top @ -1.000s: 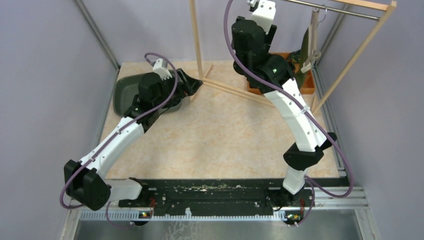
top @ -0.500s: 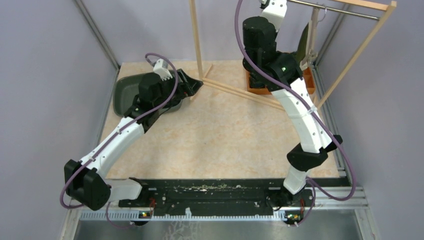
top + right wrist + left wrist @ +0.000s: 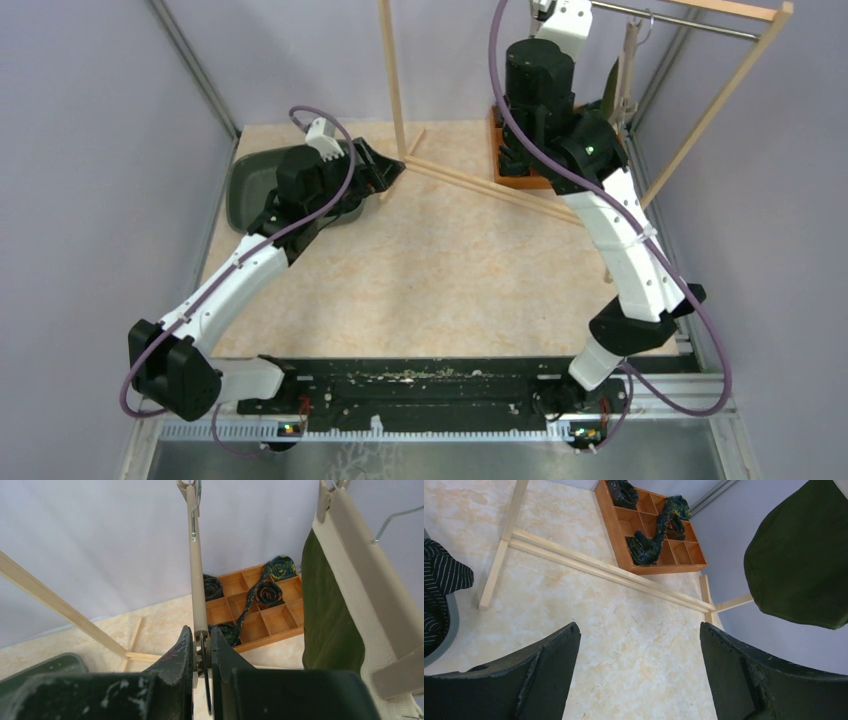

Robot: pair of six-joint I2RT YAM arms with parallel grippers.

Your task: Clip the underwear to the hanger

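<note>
Right claw (image 3: 202, 642), raised high, pinches the hanger (image 3: 197, 580).

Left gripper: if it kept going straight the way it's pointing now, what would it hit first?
Probably the right-hand wall or the rack's right side, across the table from the open left gripper; the orange tray sits lower down. Depth is unclear: it could touch either one first.
</note>
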